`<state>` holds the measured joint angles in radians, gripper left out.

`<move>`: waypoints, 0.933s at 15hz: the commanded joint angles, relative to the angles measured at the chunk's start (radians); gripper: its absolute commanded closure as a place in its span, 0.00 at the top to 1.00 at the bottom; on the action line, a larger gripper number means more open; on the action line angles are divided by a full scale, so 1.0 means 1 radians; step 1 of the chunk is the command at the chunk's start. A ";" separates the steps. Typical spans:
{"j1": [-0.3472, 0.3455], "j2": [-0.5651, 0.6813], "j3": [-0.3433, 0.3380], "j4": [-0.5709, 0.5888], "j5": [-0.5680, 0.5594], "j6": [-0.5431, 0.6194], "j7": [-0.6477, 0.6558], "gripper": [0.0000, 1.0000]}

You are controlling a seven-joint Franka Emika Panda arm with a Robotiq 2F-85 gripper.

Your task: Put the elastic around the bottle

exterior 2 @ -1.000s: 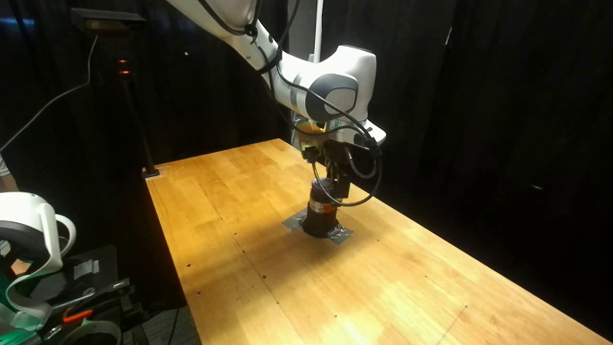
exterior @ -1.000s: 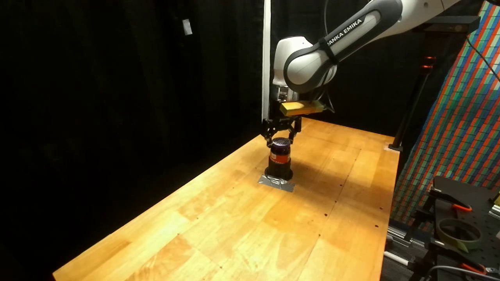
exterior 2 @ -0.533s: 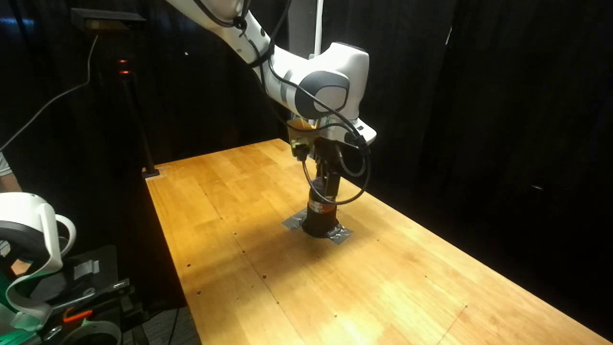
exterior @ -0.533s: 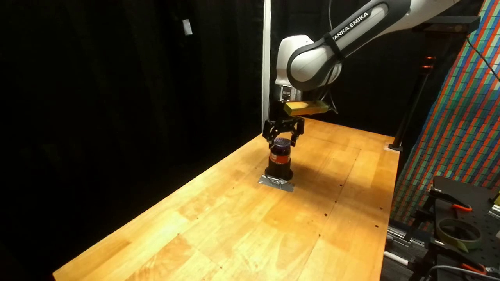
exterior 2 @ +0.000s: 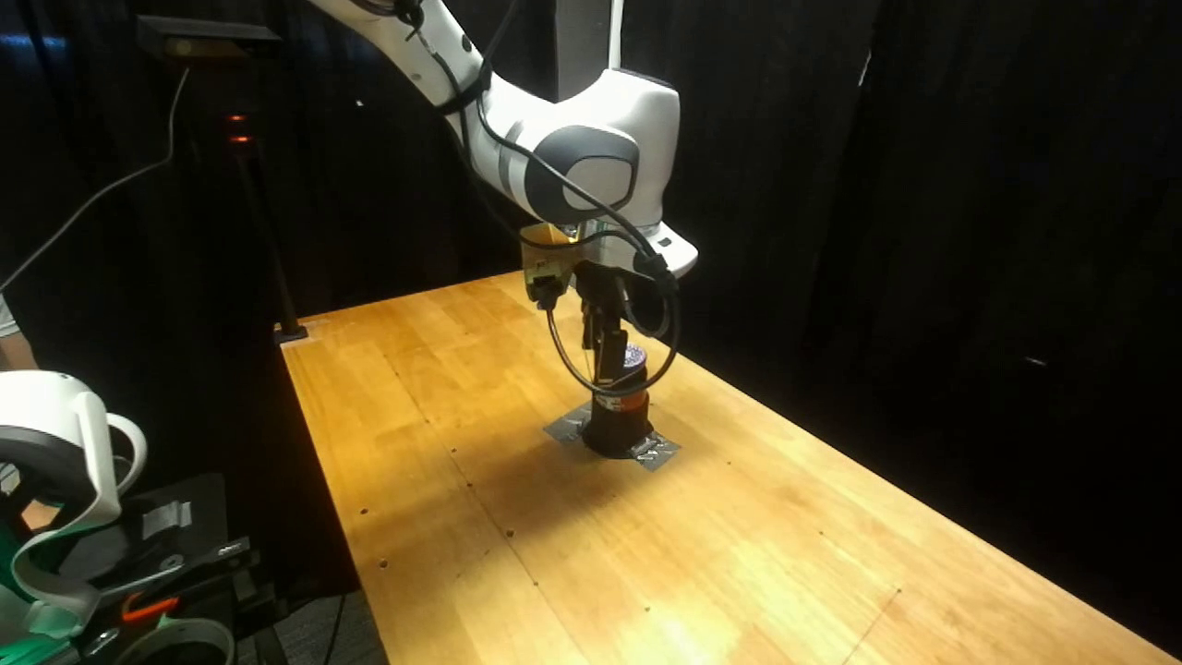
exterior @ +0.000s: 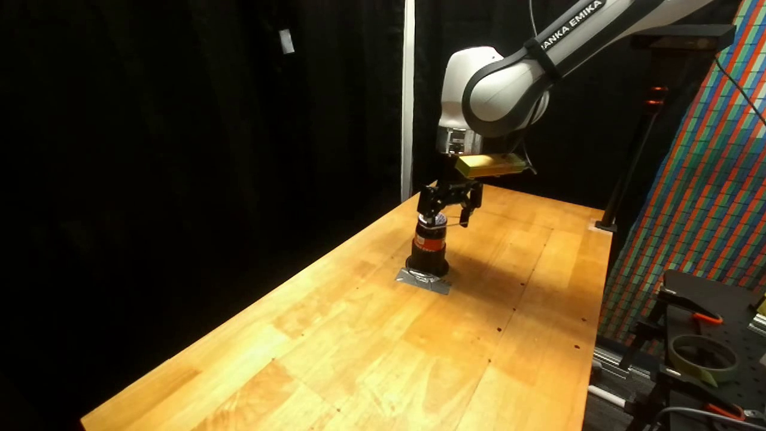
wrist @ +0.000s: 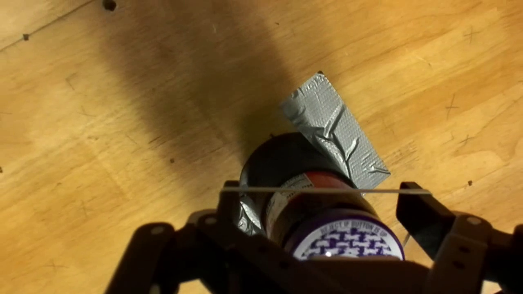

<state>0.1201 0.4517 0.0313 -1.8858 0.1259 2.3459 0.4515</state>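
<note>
The bottle is a dark jar with an orange-red band and a purple-rimmed lid. It stands upright in a black round base taped to the table, in both exterior views and in the wrist view. My gripper is open at the height of the jar's top, offset to one side, in both exterior views. The pale thin elastic is stretched between its two fingertips; it also shows in an exterior view. In the wrist view its near strand crosses in front of the jar's label. Its far strand is mostly hidden.
Grey tape lies across the base's edge on the wooden table. A cable loop hangs from my wrist close to the jar. A black post stands at the table's far corner. A side cart holds a tape roll.
My gripper has moved sideways from over the jar, toward the side the arm comes from, at about the same height. The elastic is still stretched on the fingers. The jar has not moved.
</note>
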 commanded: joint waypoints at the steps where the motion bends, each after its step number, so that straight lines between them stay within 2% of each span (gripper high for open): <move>1: -0.001 -0.062 0.021 -0.102 0.047 0.041 -0.043 1.00; 6: 0.023 -0.066 0.015 -0.158 0.030 0.146 -0.016 0.98; 7: 0.031 -0.070 0.009 -0.173 0.019 0.178 -0.008 0.74; 9: 0.048 -0.079 -0.004 -0.211 0.000 0.246 0.012 0.70; 14: 0.096 -0.131 -0.040 -0.329 -0.053 0.385 0.058 0.30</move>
<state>0.1735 0.3969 0.0228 -2.1021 0.1113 2.6563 0.4613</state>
